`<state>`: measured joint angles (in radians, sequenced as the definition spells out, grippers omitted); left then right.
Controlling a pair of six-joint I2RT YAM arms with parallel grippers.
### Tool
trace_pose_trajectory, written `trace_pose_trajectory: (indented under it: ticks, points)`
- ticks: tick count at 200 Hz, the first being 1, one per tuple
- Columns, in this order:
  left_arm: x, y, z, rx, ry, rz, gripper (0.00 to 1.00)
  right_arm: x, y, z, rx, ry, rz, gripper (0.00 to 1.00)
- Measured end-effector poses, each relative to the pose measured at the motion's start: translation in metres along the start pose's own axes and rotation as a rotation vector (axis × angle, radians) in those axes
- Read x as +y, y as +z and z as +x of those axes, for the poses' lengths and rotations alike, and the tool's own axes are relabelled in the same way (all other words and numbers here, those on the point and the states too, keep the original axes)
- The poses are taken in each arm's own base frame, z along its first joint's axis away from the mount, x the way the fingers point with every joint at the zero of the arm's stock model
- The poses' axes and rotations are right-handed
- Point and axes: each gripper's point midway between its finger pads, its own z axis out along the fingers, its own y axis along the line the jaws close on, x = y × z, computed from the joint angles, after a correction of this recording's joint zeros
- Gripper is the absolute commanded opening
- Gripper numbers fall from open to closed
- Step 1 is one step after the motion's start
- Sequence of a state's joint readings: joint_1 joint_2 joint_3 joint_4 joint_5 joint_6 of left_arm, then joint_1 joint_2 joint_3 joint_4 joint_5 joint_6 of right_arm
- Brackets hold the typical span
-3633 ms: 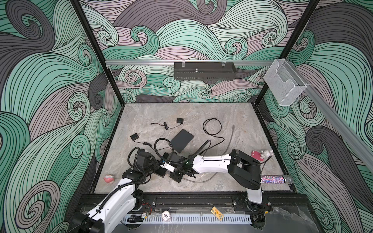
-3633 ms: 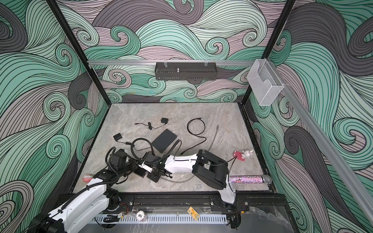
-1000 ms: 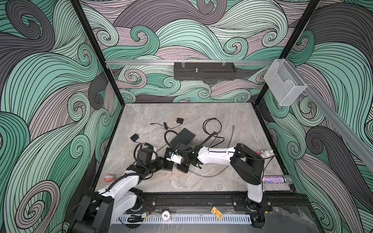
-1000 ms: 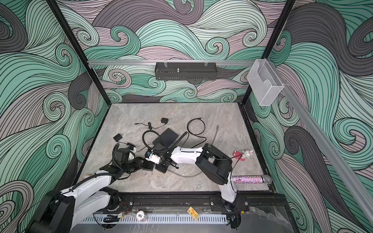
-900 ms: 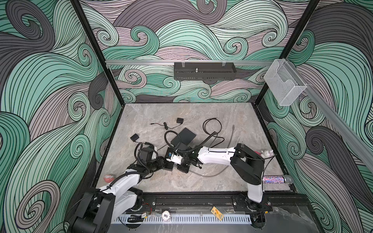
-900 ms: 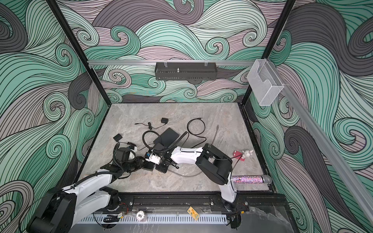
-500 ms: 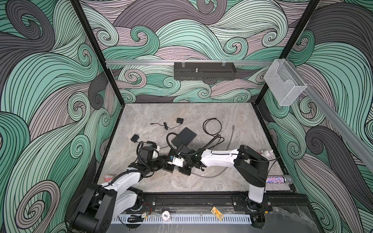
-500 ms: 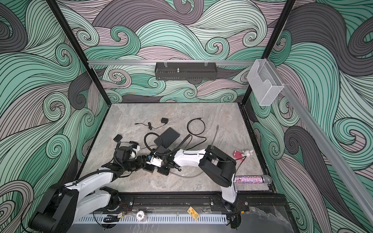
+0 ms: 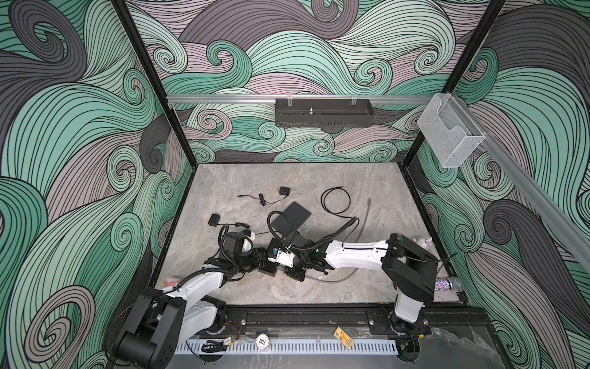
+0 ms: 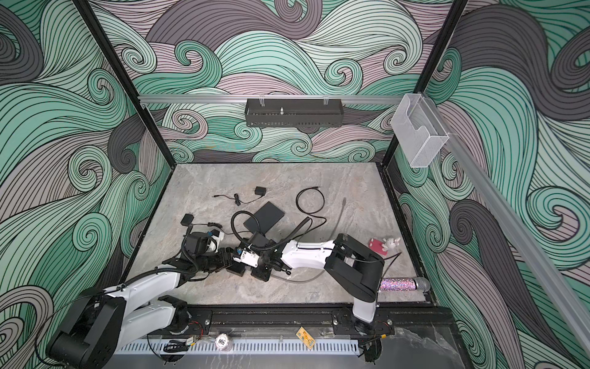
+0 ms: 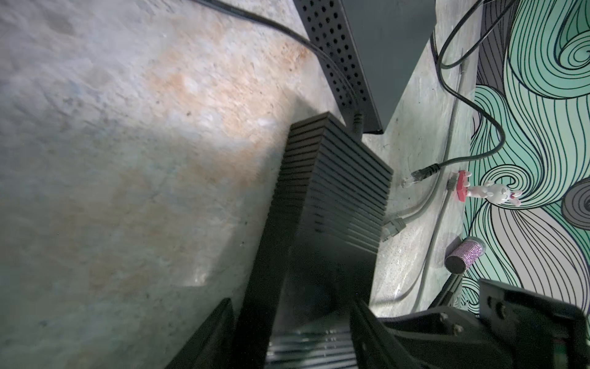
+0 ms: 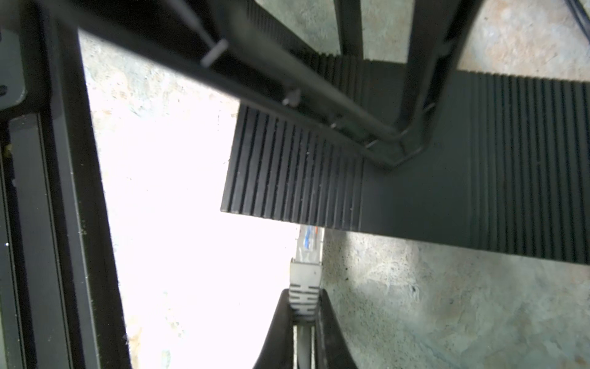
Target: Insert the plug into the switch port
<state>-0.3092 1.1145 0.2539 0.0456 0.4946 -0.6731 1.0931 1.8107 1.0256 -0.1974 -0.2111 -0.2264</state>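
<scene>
The switch (image 11: 335,191) is a black ribbed box on the stone floor, mostly hidden under the two wrists in both top views (image 9: 267,272) (image 10: 236,271). My left gripper (image 11: 291,302) (image 9: 263,259) reaches in from the left, a finger against each long side of the switch. My right gripper (image 12: 305,294) (image 9: 289,274) comes from the right, shut on the grey boot of the plug (image 12: 306,255). The plug's clear tip meets the switch's near edge and its front end is hidden there. The port does not show. In the left wrist view the plug (image 11: 392,227) sits against the switch's side.
A flat black panel (image 9: 292,217) lies just behind the grippers, with a looped black cable (image 9: 335,199) and two small black adapters (image 9: 284,191) (image 9: 214,220) further back. A toy rabbit (image 10: 384,246) and a glitter microphone (image 10: 402,283) sit by the right wall. The front rail (image 9: 303,319) is close.
My left gripper has moved further right together with the switch, and its jaws stand wider than a second ago. The right gripper has kept its hold on the plug at the switch.
</scene>
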Motion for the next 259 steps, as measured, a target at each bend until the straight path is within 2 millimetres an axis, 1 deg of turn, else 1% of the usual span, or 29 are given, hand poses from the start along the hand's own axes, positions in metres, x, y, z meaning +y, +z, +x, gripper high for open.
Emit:
trace_pose_trajectory:
  ticks: [57, 78, 107, 126, 155, 174, 215, 259]
  points:
    - [0.002, -0.001, 0.0, 0.0, 0.005, -0.043, 0.61, 0.002, 0.003, 0.003, 0.016, 0.027, 0.014, 0.0]
    - [0.005, -0.004, 0.0, 0.0, 0.0, -0.082, 0.64, 0.0, 0.009, 0.008, 0.037, 0.042, 0.029, 0.0]
    - [0.015, -0.015, -0.002, -0.026, -0.01, -0.161, 0.71, -0.002, 0.01, 0.006, 0.032, 0.062, 0.042, 0.0]
    - [0.019, -0.019, -0.003, -0.042, -0.012, -0.194, 0.71, -0.003, 0.011, 0.005, 0.028, 0.067, 0.048, 0.0]
    - [0.017, -0.017, -0.003, -0.039, -0.009, -0.182, 0.71, -0.003, 0.011, 0.004, 0.025, 0.07, 0.045, 0.0]
    - [0.01, -0.01, -0.006, -0.031, 0.001, -0.137, 0.68, -0.001, 0.011, 0.003, 0.018, 0.069, 0.036, 0.0]
    - [0.001, 0.003, -0.009, -0.008, 0.024, -0.071, 0.54, 0.001, 0.012, 0.003, 0.0, 0.058, 0.027, 0.0]
    - [0.0, 0.007, -0.008, -0.006, 0.054, -0.061, 0.52, -0.002, 0.01, 0.005, 0.016, 0.057, 0.039, 0.0]
